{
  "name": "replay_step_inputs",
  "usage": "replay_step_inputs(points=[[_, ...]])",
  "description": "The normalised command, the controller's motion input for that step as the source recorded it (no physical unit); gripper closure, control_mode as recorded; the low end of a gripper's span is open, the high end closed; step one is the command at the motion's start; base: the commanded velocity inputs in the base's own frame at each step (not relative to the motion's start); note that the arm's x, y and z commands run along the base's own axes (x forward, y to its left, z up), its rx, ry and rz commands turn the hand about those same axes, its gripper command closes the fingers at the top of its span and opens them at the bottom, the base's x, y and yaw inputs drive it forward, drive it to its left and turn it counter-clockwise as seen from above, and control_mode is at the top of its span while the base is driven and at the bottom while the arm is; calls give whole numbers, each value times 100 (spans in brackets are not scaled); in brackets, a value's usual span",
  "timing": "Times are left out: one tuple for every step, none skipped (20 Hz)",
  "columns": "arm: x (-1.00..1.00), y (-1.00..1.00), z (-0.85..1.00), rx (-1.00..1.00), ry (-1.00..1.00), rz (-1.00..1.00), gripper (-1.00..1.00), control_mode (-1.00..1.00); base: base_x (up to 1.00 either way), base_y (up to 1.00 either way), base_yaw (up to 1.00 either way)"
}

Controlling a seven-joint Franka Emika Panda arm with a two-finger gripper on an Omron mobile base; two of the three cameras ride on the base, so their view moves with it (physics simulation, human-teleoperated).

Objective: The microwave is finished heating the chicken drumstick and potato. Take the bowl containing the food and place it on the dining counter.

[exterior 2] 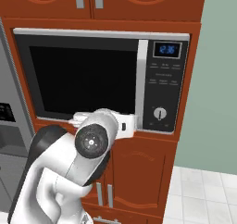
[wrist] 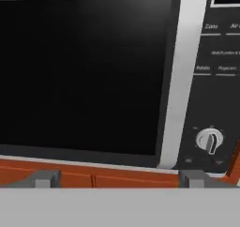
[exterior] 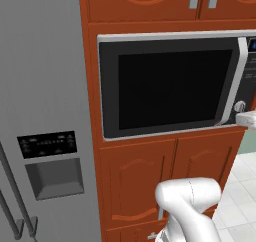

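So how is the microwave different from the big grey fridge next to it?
The microwave is wide with a black glass door and silver frame; the fridge is tall and plain grey. The microwave has a round knob; the fridge has a dispenser nook. Both are shut and have dark control panels.

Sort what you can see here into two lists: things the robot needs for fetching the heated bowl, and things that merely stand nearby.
Needed for the job:
- microwave, door shut
- its vertical door handle
- pincer, open, just below the door

Merely nearby:
- grey refrigerator
- wooden cupboards above and below
- round knob and clock display
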Motion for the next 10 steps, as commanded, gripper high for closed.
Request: replay_step_inputs(points=[[0, -95, 11, 7, -39, 0, -100, -100, 0, 0, 0], [1, -84, 3, 3, -41, 0, -100, -100, 0, 0, 0], [5, -79, 0, 2, -42, 0, -100, -100, 0, 0, 0], [14, -63, 0, 1, -42, 0, -100, -100, 0, 0, 0], [22, -51, 0, 0, -43, 0, -100, -100, 0, 0, 0], [34, -43, 0, 0, -41, 0, -100, -100, 0, 0, 0], [42, -35, 0, 0, -37, 0, -100, -100, 0, 0, 0], [51, -34, 0, 0, -34, 0, -100, -100, 0, 0, 0], [61, -26, 0, 0, -29, 0, -100, -100, 0, 0, 0], [66, -16, 0, 1, -18, 0, -100, -100, 0, 0, 0]])
